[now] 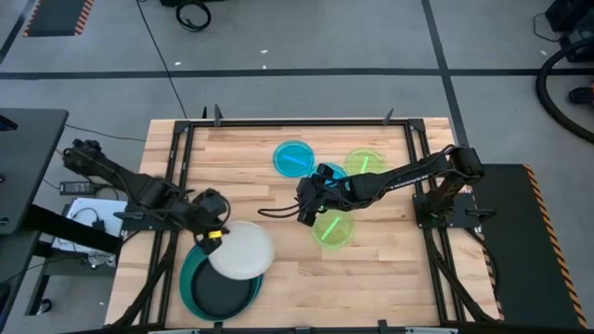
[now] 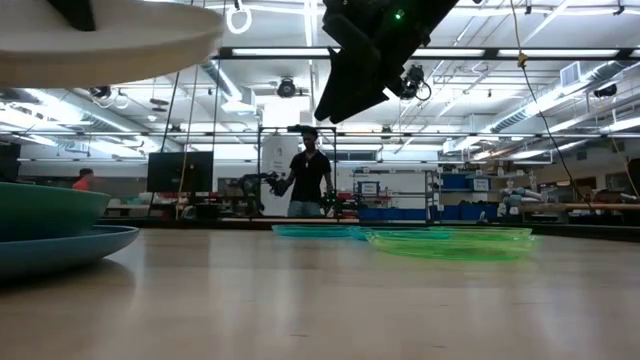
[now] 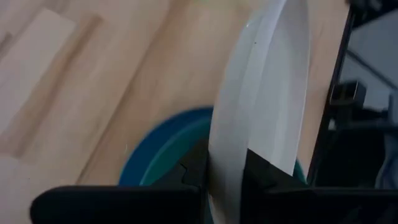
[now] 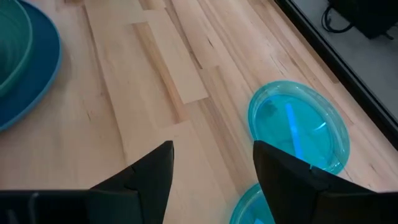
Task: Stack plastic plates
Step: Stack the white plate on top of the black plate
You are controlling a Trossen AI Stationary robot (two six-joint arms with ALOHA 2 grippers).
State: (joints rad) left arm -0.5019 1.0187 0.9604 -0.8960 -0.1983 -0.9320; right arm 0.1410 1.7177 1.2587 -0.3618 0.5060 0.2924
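Note:
My left gripper is shut on a white plate, which hangs over the far edge of a stack at the near left. In that stack a black plate lies in a teal plate, which rests on a blue plate. My right gripper hovers open over the table's middle, touching nothing. Beside it lie two cyan plates and two lime green plates, flat on the wood. My left gripper pinches the white plate's rim between its two fingers, one on each face. The fingers come slanting down from the table's left side. The plate is lifted clear and nearly level, above the teal plate.
A black metal frame runs around the wooden table top. Bare wood lies at the near right and between the stack and the small plates. People stand in the room far behind the table.

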